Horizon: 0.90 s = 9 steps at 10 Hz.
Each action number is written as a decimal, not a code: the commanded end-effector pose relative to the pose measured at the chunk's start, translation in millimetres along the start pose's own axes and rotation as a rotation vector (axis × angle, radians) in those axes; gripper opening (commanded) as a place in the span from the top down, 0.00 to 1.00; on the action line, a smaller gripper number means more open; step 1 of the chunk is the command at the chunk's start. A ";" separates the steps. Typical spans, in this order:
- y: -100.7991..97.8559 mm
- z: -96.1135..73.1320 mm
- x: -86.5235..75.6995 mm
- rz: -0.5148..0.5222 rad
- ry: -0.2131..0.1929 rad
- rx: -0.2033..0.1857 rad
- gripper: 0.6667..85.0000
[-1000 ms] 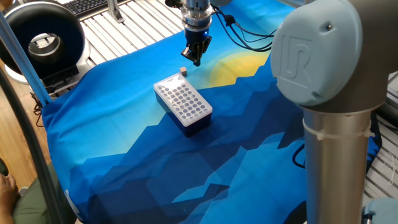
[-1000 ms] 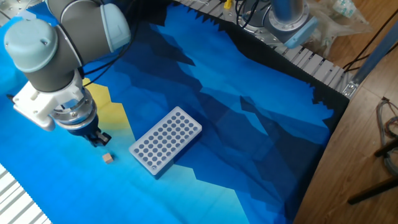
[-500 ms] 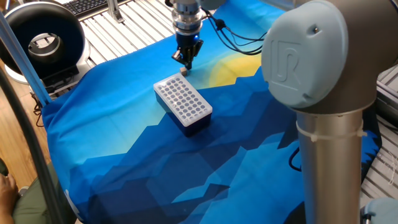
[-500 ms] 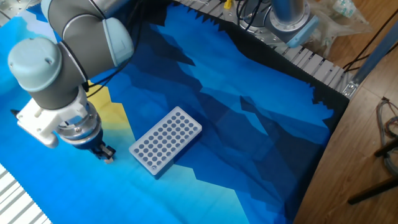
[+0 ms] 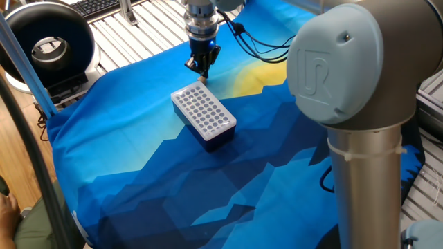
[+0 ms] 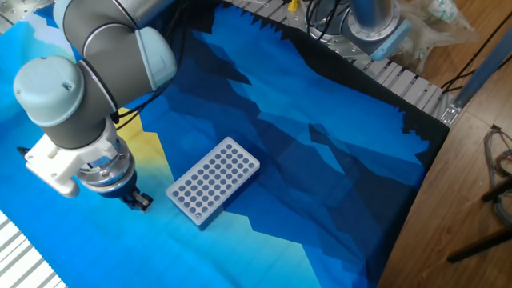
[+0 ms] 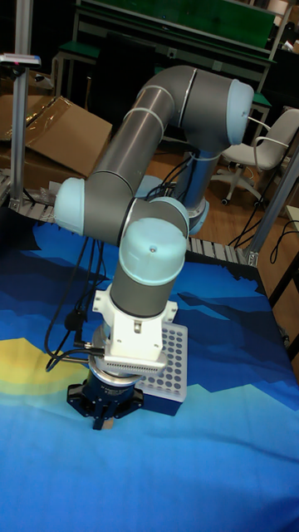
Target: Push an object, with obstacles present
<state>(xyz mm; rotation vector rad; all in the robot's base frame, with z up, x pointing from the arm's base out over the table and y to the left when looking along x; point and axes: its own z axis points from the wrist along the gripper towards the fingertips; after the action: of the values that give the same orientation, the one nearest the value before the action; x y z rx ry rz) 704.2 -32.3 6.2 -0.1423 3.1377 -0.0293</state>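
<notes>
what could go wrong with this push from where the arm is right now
1. The end effector sits low over the cloth next to the perforated box; a sideways sweep could clip the box and drag it along.
2. The tan cube is partly hidden under the end effector, so contact cannot be confirmed; it might slip off to one side.
3. The blue cloth lies in folds and could bunch under a low tip.
</notes>
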 end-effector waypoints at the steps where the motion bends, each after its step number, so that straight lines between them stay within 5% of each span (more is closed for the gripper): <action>1: 0.1 -0.7 0.4 -0.002 -0.003 -0.010 1.00; 9: 19.1 3.7 10.4 0.080 0.017 -0.067 1.00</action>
<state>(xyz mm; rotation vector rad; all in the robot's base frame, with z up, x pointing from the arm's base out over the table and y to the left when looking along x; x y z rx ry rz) 693.5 -22.7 1.6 -0.0731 3.1543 0.0417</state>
